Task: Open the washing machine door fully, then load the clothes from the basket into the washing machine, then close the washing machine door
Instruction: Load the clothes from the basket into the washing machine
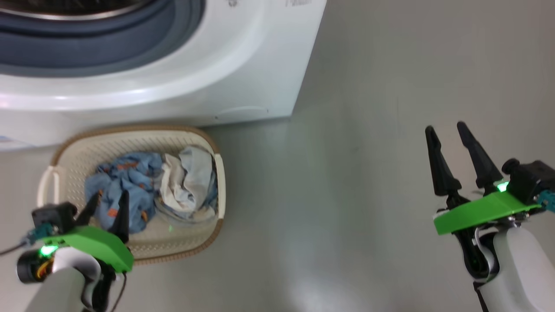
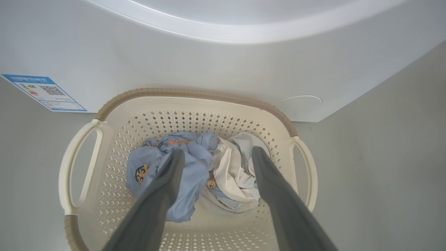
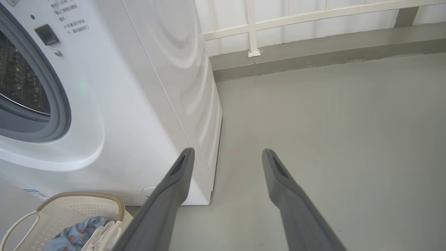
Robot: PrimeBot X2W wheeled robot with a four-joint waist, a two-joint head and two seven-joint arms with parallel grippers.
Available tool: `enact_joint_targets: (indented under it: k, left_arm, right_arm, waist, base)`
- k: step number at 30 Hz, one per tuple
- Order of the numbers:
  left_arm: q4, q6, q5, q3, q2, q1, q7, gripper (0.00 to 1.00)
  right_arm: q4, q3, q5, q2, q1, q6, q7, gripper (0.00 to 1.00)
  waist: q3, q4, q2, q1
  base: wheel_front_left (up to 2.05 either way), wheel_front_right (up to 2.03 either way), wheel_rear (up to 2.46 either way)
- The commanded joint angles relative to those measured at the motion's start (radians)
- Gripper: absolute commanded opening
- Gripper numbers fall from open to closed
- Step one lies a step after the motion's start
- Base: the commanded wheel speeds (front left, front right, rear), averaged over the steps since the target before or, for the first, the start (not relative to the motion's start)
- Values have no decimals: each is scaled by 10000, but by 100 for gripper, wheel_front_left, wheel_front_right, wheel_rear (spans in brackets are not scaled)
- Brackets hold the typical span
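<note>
The cream basket stands on the floor against the front of the white washing machine. In it lie the clothes: a blue printed garment on the left, a white and pale blue-grey one on the right. My left gripper hangs open just above the clothes, holding nothing. Out over bare floor to the right, my right gripper is open and empty. The drum opening with its grey seal stands uncovered; the washing machine door is out of view.
Grey floor stretches right of the machine. A white railing on a low grey kerb runs along the far side. A blue label and a round cap sit low on the machine's front.
</note>
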Motion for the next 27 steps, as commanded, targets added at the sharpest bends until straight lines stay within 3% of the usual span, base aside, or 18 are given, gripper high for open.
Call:
enact_joint_targets:
  k: [1, 15, 27]
  left_arm:
    - [198, -15, -178, 140, 477, -399, -65, 100]
    - [2972, -15, -1216, -1368, 943, -2746, -2, 100]
    - [3990, -15, -1618, -2598, 1266, -3915, 534, 100]
  right_arm:
    - [-274, 160, -154, 2, -137, 17, -118, 100]
    - [-493, 247, -239, 242, -1102, 17, -118, 100]
    - [-627, 349, -336, 245, -1413, 17, -118, 100]
  waist:
    - [803, -125, -1, -1]
    - [2347, -346, -1, -1]
    - [3160, -450, -1, -1]
  base:
    - [0, 0, 0]
    - [0, 0, 0]
    - [0, 0, 0]
